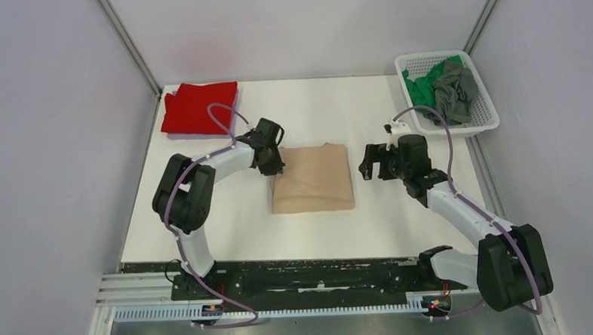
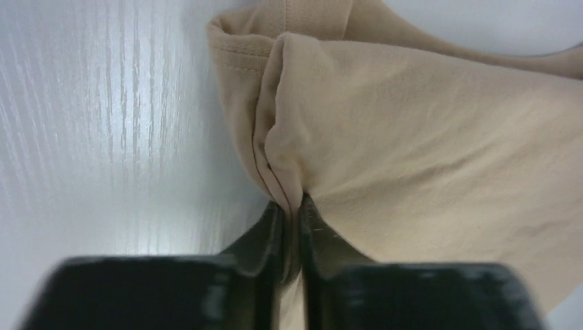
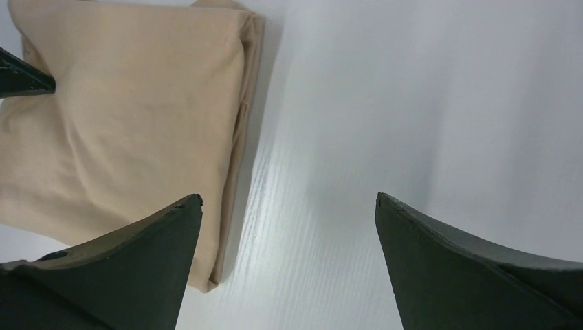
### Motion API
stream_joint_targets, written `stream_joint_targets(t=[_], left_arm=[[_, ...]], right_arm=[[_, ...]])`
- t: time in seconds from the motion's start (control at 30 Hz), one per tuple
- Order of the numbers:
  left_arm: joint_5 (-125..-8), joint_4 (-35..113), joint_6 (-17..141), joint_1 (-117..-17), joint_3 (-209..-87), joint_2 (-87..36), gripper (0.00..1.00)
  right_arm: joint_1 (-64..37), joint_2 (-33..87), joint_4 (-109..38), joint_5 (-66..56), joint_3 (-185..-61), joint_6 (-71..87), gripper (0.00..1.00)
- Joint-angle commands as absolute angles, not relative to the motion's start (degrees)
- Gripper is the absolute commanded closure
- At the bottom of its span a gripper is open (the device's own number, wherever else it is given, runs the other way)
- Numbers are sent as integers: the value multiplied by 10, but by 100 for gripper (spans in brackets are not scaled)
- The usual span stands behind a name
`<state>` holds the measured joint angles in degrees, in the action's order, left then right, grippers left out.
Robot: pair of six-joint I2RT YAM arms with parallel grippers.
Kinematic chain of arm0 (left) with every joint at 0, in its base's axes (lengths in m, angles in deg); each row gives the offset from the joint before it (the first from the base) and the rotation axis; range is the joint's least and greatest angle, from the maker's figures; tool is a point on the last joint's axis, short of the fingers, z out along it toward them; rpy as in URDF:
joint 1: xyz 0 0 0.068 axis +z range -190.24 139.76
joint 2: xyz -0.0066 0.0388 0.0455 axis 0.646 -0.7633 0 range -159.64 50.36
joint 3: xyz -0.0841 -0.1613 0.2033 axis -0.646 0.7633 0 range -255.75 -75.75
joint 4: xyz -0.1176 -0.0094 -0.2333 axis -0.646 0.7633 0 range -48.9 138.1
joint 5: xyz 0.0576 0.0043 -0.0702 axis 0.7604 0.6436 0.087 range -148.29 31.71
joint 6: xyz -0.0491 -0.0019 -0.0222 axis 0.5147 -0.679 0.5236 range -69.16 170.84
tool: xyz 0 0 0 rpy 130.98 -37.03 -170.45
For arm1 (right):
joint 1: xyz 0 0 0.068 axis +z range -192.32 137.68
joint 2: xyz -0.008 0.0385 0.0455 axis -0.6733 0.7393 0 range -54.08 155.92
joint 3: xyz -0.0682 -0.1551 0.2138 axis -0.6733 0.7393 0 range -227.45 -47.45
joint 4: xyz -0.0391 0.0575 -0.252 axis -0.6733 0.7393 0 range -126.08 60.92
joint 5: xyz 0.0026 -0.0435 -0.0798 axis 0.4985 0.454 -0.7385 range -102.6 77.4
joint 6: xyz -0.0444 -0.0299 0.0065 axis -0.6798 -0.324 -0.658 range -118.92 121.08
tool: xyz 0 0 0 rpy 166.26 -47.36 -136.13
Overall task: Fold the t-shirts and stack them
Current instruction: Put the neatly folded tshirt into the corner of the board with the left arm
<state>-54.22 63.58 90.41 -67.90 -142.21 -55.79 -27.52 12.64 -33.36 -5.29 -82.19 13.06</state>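
The left fingers were pinched shut on a bunched edge of the folded beige t-shirt, which lay on the table between the two pairs of fingers. The right fingers stood spread wide, holding nothing, above bare table just beside the shirt's opposite edge. A folded red t-shirt lay beyond the left fingers, well apart.

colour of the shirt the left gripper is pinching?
Plain beige folded cloth t-shirt; best in left wrist view.

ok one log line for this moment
left gripper: shut on beige shirt | right gripper: open, empty | red shirt: folded, far left
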Motion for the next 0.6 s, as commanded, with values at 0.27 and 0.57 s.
stream_joint_targets(t=[0.27, 0.57], left_arm=[[-293, 732, 743, -678, -1619, -633, 98], [-160, 666, 511, -649, -1746, -676, 98]], right_arm=[[-291, 142, -329, -105, -871, 93, 2], [-291, 129, -316, -205, -864, 73, 2]])
